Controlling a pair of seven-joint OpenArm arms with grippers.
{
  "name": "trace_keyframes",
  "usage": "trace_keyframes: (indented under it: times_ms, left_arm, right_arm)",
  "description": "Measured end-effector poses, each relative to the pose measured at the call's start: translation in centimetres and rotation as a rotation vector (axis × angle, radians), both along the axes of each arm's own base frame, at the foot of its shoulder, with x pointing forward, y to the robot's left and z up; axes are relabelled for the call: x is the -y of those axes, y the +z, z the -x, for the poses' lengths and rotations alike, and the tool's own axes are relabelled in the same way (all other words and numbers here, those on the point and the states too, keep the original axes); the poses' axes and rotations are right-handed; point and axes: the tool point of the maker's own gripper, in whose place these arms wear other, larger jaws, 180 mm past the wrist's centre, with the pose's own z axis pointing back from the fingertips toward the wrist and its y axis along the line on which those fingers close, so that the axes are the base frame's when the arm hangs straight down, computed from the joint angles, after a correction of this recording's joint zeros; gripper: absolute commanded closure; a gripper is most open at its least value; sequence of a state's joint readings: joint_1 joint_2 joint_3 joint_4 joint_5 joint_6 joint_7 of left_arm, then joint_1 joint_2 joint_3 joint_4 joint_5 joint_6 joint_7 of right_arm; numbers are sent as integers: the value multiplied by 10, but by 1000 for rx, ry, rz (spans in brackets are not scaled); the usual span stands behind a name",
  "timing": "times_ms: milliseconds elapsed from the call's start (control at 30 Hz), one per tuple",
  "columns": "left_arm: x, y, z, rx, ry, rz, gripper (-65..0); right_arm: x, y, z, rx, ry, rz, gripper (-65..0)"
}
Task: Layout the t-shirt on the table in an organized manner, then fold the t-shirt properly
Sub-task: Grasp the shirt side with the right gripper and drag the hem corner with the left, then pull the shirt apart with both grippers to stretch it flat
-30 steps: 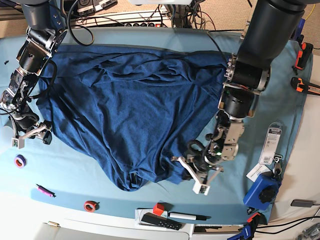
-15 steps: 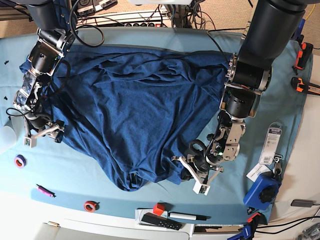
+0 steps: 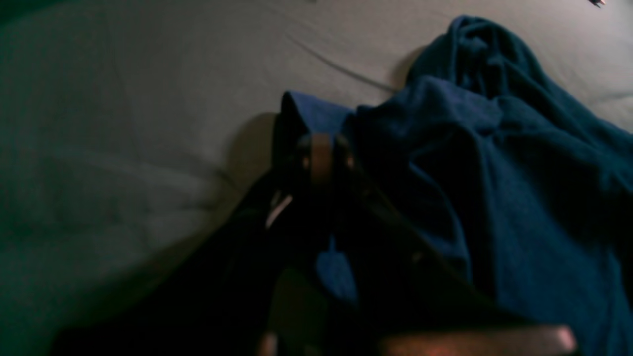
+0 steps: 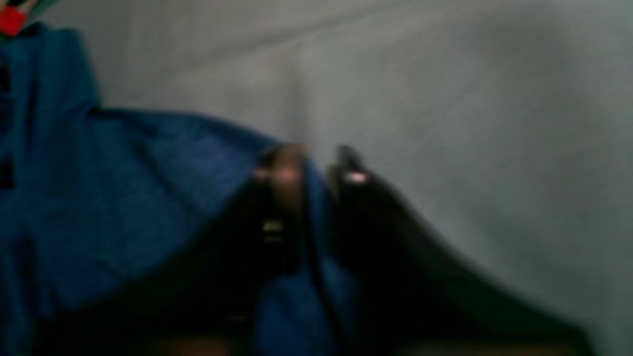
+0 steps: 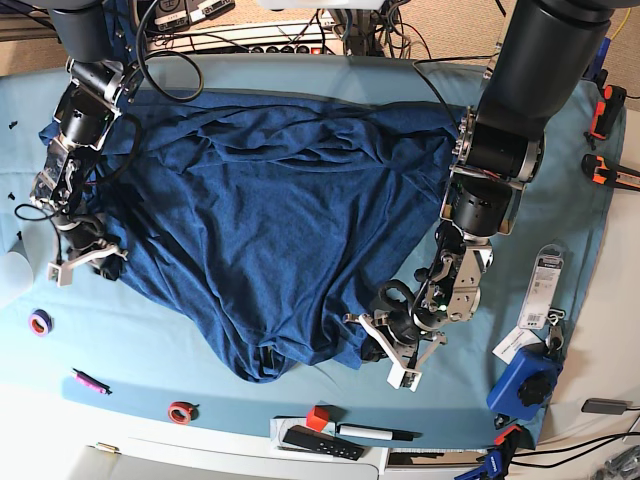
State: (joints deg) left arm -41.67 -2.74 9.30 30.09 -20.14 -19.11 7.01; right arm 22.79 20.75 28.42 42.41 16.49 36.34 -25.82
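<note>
The dark blue t-shirt [image 5: 270, 220] lies spread and wrinkled across the teal table [image 5: 140, 350], with its lower part bunched near the front. My left gripper [image 5: 380, 348] sits at the shirt's front right hem and is shut on the t-shirt. In the left wrist view its fingers [image 3: 321, 153] pinch a fold of the t-shirt [image 3: 519, 173] above the table cloth [image 3: 123, 123]. My right gripper [image 5: 95, 258] is at the shirt's left edge. The blurred right wrist view shows this gripper [image 4: 311, 165] closing, with an edge of the t-shirt [image 4: 123, 198] between its fingers.
Along the front edge lie a purple tape ring [image 5: 40, 322], a pink marker [image 5: 90, 381], a red tape ring [image 5: 181, 411], a red cube [image 5: 317, 418], a black remote [image 5: 320, 442] and a pen [image 5: 375, 433]. A blue tool [image 5: 525, 385], a package [image 5: 545, 285] and orange clamps [image 5: 604, 110] line the right rim.
My right gripper moved in onto the shirt's left edge and is closing on the cloth. The left gripper kept its hold and barely moved.
</note>
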Motion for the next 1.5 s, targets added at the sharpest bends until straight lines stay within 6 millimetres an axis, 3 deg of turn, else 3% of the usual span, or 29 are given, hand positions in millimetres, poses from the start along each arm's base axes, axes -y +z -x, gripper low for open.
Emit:
trace_keyframes:
  times_ms: [267, 467, 800, 967, 1100, 1267, 1500]
  left_arm:
    - [-2, 7, 7, 12, -86, 60, 0]
    - [-38, 28, 7, 54, -116, 139, 0]
    - [-76, 38, 17, -52, -112, 286, 0]
    - [-104, 48, 15, -54, -63, 342, 0]
    - [-115, 56, 21, -95, -91, 350, 0]
    - [-128, 79, 25, -88, -124, 380, 0]
    - [-139, 108, 41, -109, -213, 401, 0]
  right_arm:
    - [9, 4, 7, -59, 30, 45, 0]
    - [47, 55, 9, -54, 28, 142, 0]
    - [17, 83, 5, 11, 132, 33, 0]
    - [0, 94, 13, -11, 201, 4, 0]
    - [-11, 121, 18, 52, 255, 56, 0]
    - [-11, 132, 37, 55, 268, 147, 0]
    - [8, 145, 60, 104, 205, 141, 0]
